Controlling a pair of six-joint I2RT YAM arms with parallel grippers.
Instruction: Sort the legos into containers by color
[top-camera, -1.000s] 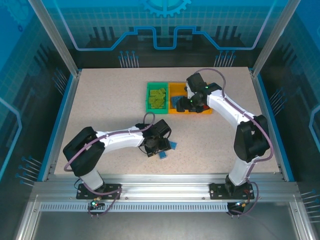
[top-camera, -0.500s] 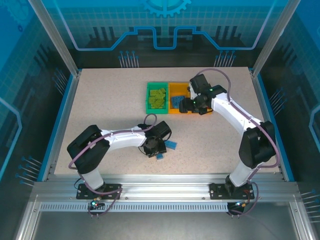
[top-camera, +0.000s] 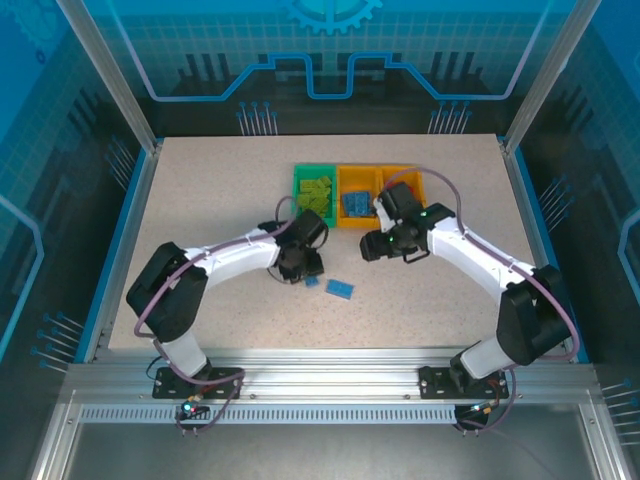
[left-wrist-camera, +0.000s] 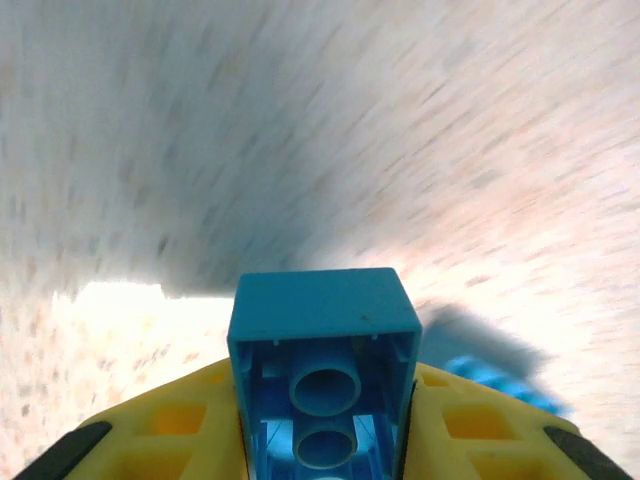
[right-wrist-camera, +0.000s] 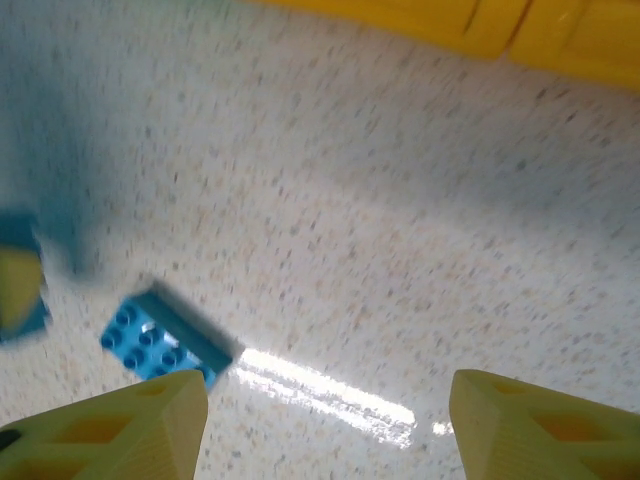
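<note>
- Fingers (left-wrist-camera: 170, 428) of the left gripper (left-wrist-camera: 322, 440) were clamped on a held blue lego (left-wrist-camera: 320, 310), its hollow underside facing the wrist camera, above the speckled table (top-camera: 200, 200).
- The right gripper (right-wrist-camera: 325, 400) hung with its yellow fingers spread wide and nothing between them, over bare tabletop just in front of the bins.
- A loose blue lego (top-camera: 340, 288) lay studs-up on the table between the two grippers, a little nearer the arm bases.
- At the far side stood the green bin (top-camera: 299, 195) with lime legos (top-camera: 316, 193) inside.
- Joined to it was the middle orange bin (top-camera: 343, 178) with blue legos (top-camera: 355, 203) inside.
- The third bin (top-camera: 405, 173) was partly hidden by the right arm (top-camera: 460, 255), so I could not tell its contents.
</note>
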